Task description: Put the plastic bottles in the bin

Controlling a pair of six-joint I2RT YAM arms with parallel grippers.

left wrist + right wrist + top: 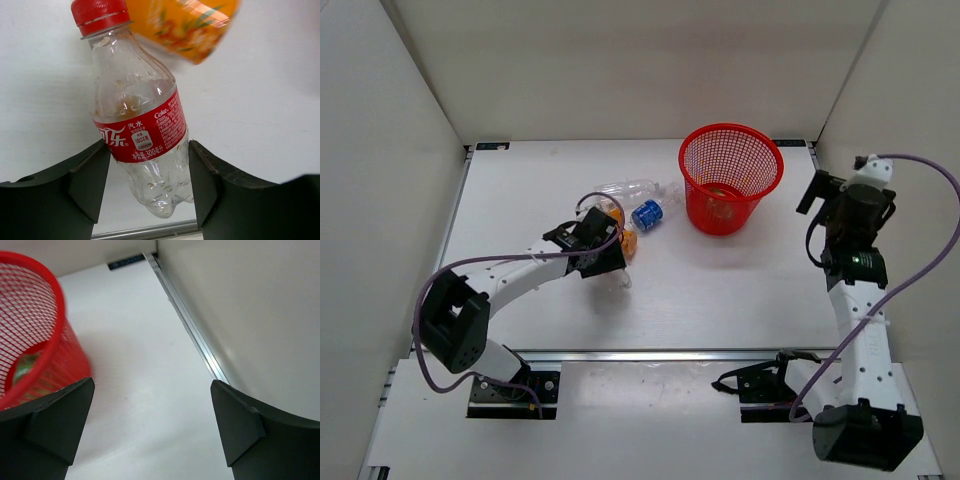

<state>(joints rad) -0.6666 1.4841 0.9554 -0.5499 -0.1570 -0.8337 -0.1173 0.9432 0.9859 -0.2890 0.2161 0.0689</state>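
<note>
Several plastic bottles lie on the white table (720,290) around the left gripper (604,254), all to the left of the bin (731,178). An orange bottle (628,243) is just at the gripper's right side. A blue-labelled bottle (648,214) and a clear bottle (632,189) lie farther away.

From above, the gripper covers most of what it has. Its wrist view shows a red-labelled bottle (145,135) with a red cap lying between the two fingers (90,180), which press against both its sides. The orange bottle is blurred there and cut off at the top edge.

The right gripper (152,410) has its fingers wide apart with nothing between them, over the table just right of the bin. Its wrist view cuts the bin off at the left edge.

Through the mesh something green (24,366) lies at the bottom of the bin. From above an orange patch shows there too, but I cannot make out its shape.
</note>
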